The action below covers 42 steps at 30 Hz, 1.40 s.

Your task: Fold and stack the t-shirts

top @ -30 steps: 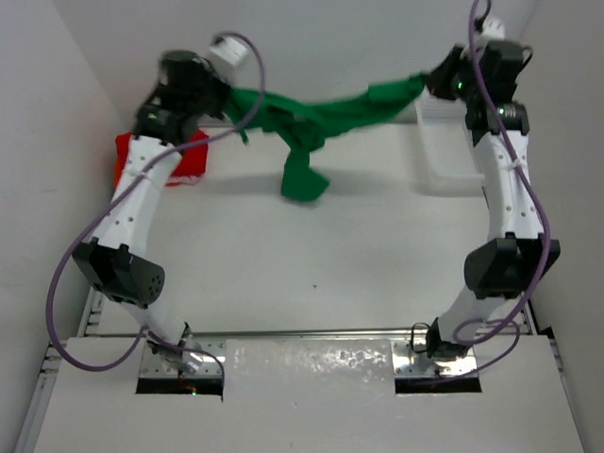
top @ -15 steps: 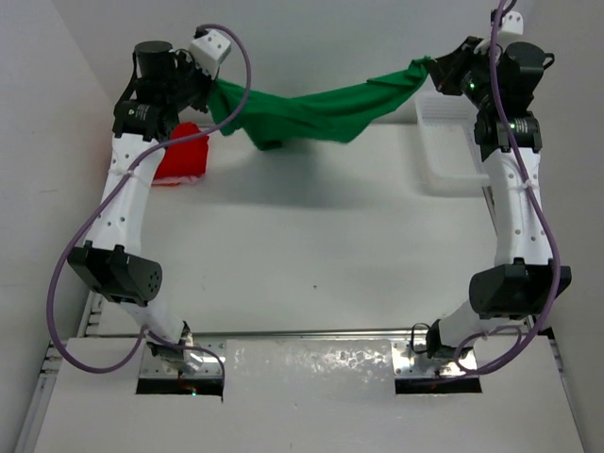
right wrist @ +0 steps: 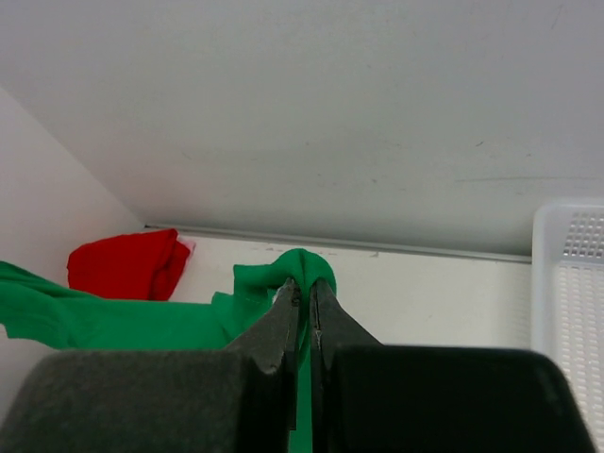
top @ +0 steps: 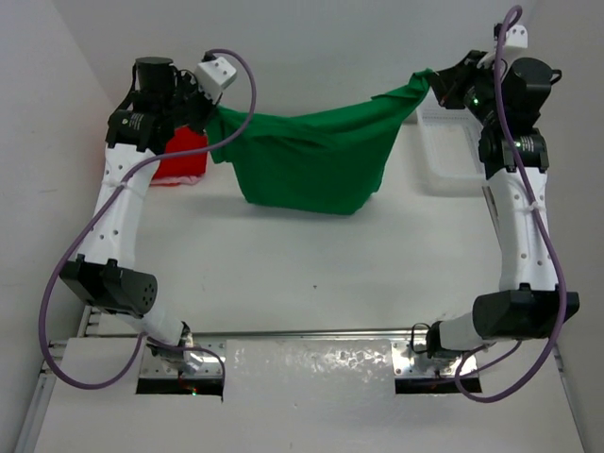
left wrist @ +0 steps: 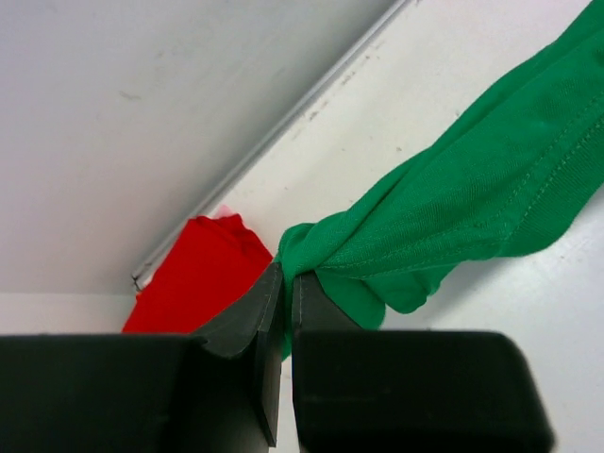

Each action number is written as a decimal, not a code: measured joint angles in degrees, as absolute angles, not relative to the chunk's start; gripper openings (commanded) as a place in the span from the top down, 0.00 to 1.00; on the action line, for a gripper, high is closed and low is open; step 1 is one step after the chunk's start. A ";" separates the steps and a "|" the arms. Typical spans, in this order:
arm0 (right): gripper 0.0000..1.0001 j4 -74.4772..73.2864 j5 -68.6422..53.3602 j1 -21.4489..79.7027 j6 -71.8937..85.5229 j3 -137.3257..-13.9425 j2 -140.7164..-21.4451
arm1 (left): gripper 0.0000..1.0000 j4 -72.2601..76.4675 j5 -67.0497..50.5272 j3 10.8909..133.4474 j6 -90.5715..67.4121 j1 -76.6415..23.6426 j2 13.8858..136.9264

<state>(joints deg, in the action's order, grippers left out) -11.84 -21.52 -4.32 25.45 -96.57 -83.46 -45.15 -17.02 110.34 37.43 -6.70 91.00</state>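
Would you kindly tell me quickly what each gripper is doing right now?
Left gripper: closed on the green t-shirt.
Right gripper: closed on the green t-shirt's other end.

- A white plastic mesh basket (top: 451, 160) is sitting at the far right of the desk, just beside the back wall, with its open side facing up.
- The flat white desk (top: 311, 274) is carrying the basket and meeting the plain pale walls (top: 321, 38) at the back.
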 measured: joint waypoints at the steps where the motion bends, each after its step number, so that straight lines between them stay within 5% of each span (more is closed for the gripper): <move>1: 1.00 -11.86 -21.56 -4.32 25.45 -96.42 -83.15 | 1.00 -45.69 -16.95 110.34 37.12 -6.70 91.00; 9: 1.00 -12.10 -27.14 -1.23 26.13 -95.13 -78.04 | 1.00 -46.81 -1.37 132.29 27.18 -3.81 95.31; 16: 1.00 -10.52 -32.36 22.37 25.85 -85.54 -68.38 | 1.00 -34.00 9.98 152.73 19.79 2.00 97.78; 24: 1.00 5.63 -32.93 26.02 40.32 -60.47 -61.63 | 1.00 -20.86 4.62 140.25 19.46 -2.33 102.10; 35: 1.00 -5.19 -20.62 25.50 37.43 -49.56 -62.15 | 1.00 -29.85 5.74 120.31 29.80 -34.68 122.21; 36: 1.00 -6.83 -19.55 25.04 36.80 -49.76 -61.08 | 0.94 -30.48 6.07 120.31 30.44 -36.93 122.21; 37: 0.93 -8.43 -18.79 24.18 36.25 -50.02 -60.14 | 0.67 -30.46 6.44 120.70 31.16 -38.89 122.13; 39: 0.78 -11.88 -16.56 21.41 35.53 -50.50 -57.87 | 0.33 -30.26 5.91 121.97 32.34 -41.25 122.13; 40: 0.63 -13.61 -15.31 19.77 35.33 -50.83 -56.97 | 0.01 -30.74 4.93 122.48 33.01 -41.76 122.17; 42: 0.51 -16.47 -12.73 16.80 34.70 -51.16 -55.86 | 0.00 -33.47 0.80 124.86 32.49 -42.46 123.22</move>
